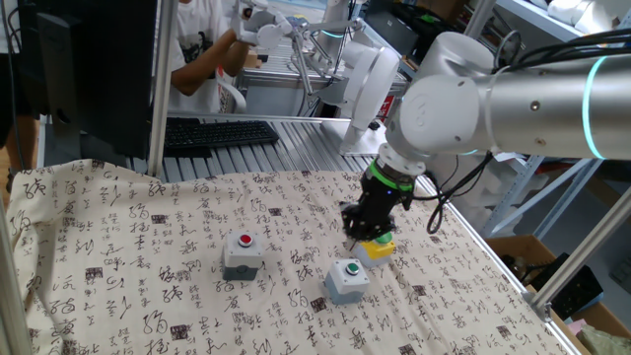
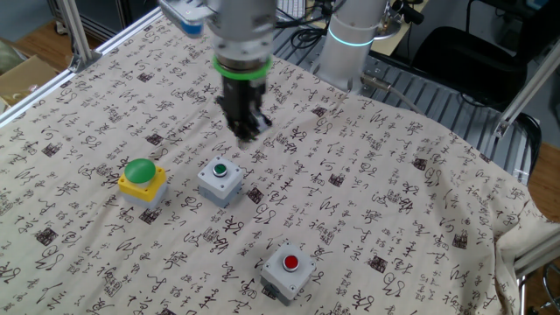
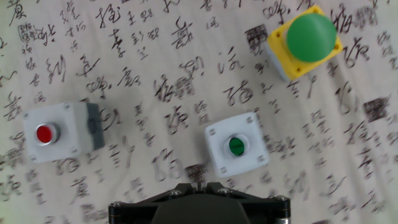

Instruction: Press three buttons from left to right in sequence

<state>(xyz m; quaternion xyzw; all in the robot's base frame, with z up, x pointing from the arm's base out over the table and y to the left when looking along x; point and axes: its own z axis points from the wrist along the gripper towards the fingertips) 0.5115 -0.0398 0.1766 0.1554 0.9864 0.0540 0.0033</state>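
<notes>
Above the table's printed cloth [image 2: 420,175], the hand [image 2: 247,129] hangs with its fingers pressed together, holding nothing, nearly above the grey box with the green button [image 2: 220,179]. The yellow box with the green domed cap [image 2: 142,179] and the red-button box [image 2: 289,269] flank that middle box.

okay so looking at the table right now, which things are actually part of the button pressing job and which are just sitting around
Part of the job:
grey box with red button
grey box with green button
yellow box with green domed cap
gripper

Just lying about:
patterned tablecloth
black keyboard behind the table
</notes>
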